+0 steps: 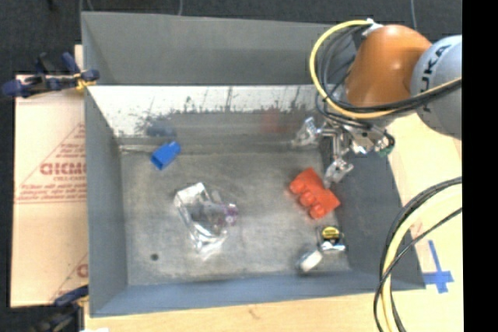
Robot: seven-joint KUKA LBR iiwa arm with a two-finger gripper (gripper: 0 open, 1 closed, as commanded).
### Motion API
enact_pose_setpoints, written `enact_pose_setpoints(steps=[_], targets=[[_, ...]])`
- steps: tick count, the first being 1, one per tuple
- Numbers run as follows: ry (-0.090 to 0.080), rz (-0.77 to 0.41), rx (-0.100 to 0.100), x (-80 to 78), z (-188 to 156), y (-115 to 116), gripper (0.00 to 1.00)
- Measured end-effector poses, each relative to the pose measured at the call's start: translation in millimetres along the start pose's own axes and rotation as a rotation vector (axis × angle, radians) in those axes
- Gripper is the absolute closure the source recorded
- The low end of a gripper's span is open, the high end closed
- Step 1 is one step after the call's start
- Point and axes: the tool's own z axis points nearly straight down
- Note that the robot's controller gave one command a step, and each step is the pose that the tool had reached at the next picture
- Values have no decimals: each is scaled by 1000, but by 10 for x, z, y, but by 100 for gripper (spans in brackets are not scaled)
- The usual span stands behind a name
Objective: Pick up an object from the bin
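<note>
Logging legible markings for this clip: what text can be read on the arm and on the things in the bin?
"KU": on the arm's grey link, beside its orange cover; the letters after these are not legible.
Small yellow and black thing: any marking is too small to read.
Red block, blue block, clear wrapper: no text.

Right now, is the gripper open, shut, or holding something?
Gripper: open or shut cannot be told; it hangs over the far corner of the red block.
</note>
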Motion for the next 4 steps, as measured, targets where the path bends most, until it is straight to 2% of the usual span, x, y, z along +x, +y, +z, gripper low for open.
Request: enact_pose_setpoints(steps=[4], targets=[[0,1,0,1,0,-1,0]])
